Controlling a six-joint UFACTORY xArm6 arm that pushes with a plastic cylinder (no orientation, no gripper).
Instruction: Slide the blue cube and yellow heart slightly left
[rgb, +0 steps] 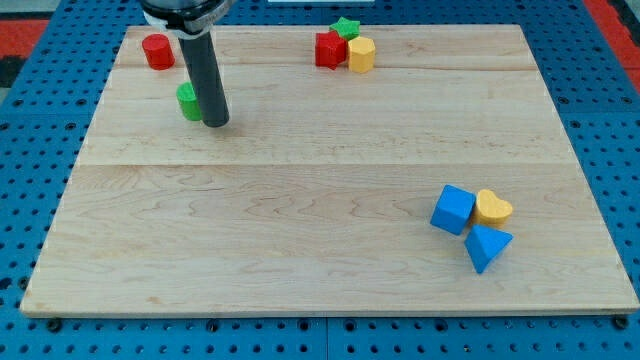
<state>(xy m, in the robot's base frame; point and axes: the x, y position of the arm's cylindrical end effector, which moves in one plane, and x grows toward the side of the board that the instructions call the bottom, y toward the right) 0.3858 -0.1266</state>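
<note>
Your tip (217, 123) sits on the wooden board (300, 240) in its upper-left part, just beside a green cylinder (189, 101) that lies at about 10 o'clock from the tip; the rod partly covers that block's right edge, so you cannot tell if they touch. No fingers on this rig, just the plain dark rod, so there is nothing apart or clamped to report.

Red cylinder (157, 51) is further out at 11 o'clock from the tip, near the board's top-left corner, apart from the green cylinder.

Task blocks are well apart from the tip, far off at about 4 o'clock, in the board's lower-right part. Blue cube (453, 210) sits with the yellow heart (492, 207) at its 3 o'clock, the two touching or nearly so. Blue triangular block (487, 247) lies at 5 o'clock from the cube, right under the heart, touching or just beside both.

At the board's top edge, around 2 o'clock from the tip, you have a tight cluster: red block (329, 49), shape unclear, yellow block (361, 54) at its 3 o'clock and touching it, green star (347, 27) behind both at 12 o'clock.

The board rests on a blue pegboard surface (40, 150).
</note>
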